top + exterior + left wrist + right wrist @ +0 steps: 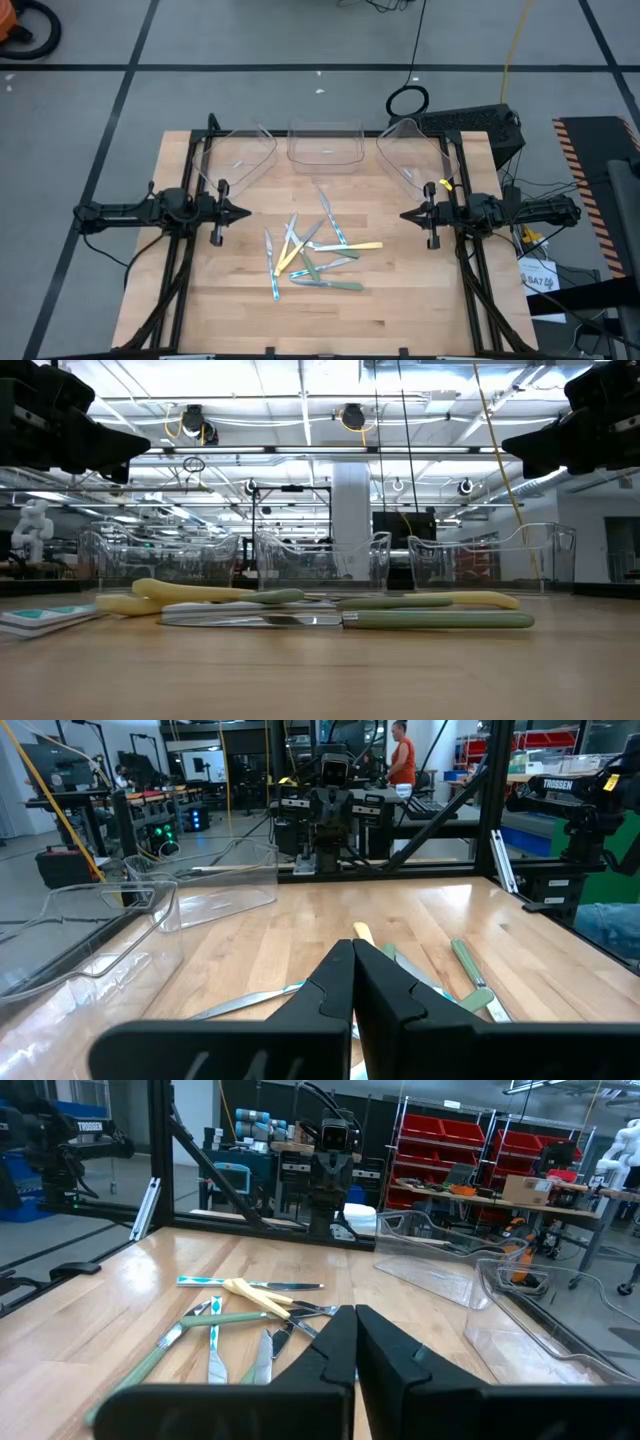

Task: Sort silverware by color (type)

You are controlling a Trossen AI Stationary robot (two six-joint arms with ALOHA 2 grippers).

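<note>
Looking down on the table [200,300], I have the silverware [312,257] lying in a loose, overlapping pile at the middle, slightly toward the near edge: yellow, green and light blue handles crossing one another, all flat on the wood. My left gripper [241,213] sits at the left side, raised above the table, its jaws pressed together and holding nothing. My right gripper [408,216] mirrors it on the right side, jaws likewise closed on nothing. Both point inward at the pile, well apart from it. Three clear trays [325,142] stand in a row along the far edge, beyond the utensils.
</note>
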